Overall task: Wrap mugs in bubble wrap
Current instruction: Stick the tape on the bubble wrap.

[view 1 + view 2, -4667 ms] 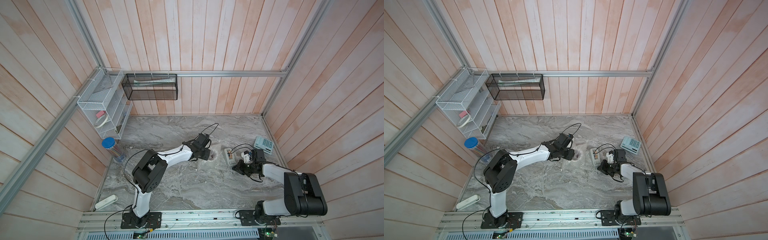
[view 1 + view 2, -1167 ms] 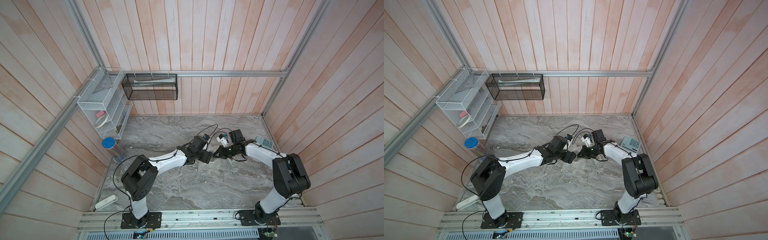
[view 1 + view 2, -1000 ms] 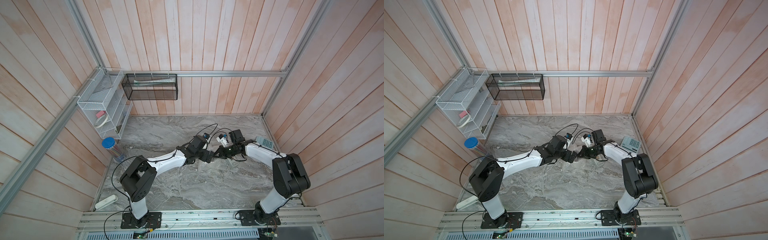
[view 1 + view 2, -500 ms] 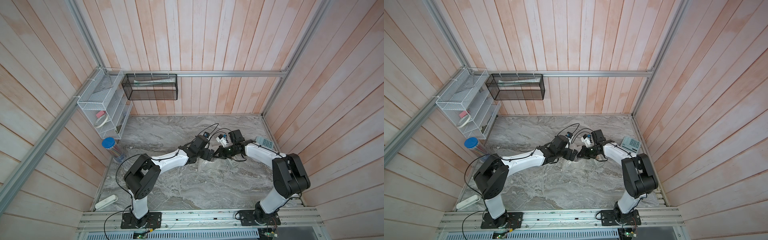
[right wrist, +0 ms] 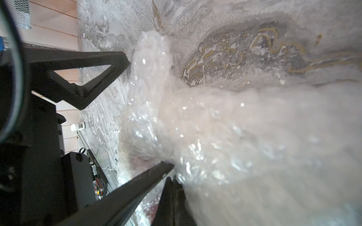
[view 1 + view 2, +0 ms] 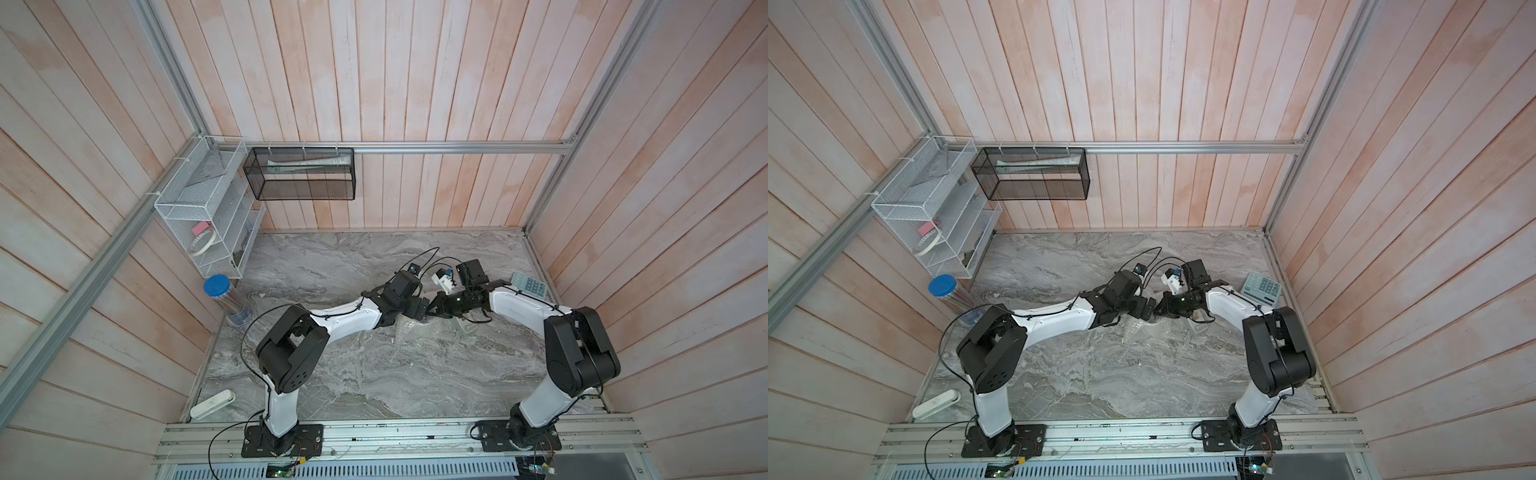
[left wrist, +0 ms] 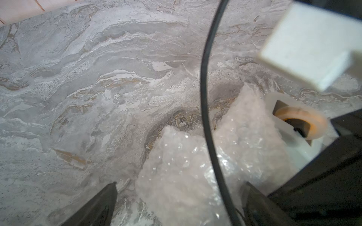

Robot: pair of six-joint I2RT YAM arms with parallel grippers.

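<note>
The grey marble tabletop (image 6: 365, 374) carries everything. The left arm (image 6: 345, 322) and the right arm (image 6: 519, 301) reach over its middle and meet nose to nose.

Beneath their tips lies the bubble wrap (image 7: 186, 166). It is a crumpled, translucent heap near the table's centre, with its peaks standing up and glinting. The mug cannot be made out under the plastic.

A pale tape dispenser (image 7: 290, 127) sits just beside the heap, under the right arm, with its tape roll (image 7: 315, 125) in view. A calculator (image 6: 530, 284) lies well apart, near the right-hand wall.

The left gripper (image 7: 180, 185) stands wide open and straddles the heap. One dark finger is on either side, and each tip is just beside the plastic.

The right gripper (image 5: 170, 195) has its jaws together at the wrap's edge. The plastic bunches against its tips and rises, blurred, towards its camera, so it looks pinched there.
</note>
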